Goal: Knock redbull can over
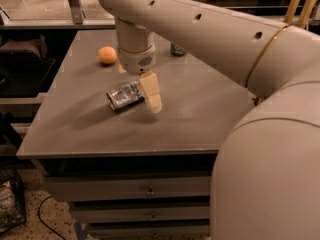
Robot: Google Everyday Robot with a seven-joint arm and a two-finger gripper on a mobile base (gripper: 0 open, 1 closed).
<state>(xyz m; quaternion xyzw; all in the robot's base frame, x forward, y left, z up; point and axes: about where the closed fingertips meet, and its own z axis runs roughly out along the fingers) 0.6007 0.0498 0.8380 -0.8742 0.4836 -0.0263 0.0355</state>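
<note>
The redbull can (124, 95), silver with blue patches, lies on its side on the grey table (200, 119), its shiny end facing the front left. My gripper (152, 98) hangs from the arm over the can's right part, its cream finger (151, 90) pointing down and touching or nearly touching the can's right end. The gripper holds nothing that I can see.
An orange (107, 55) sits at the table's back left. A green patterned can (178, 49) stands at the back, partly hidden by my arm. The table has drawers below its front edge. My arm's large body fills the right side of the view.
</note>
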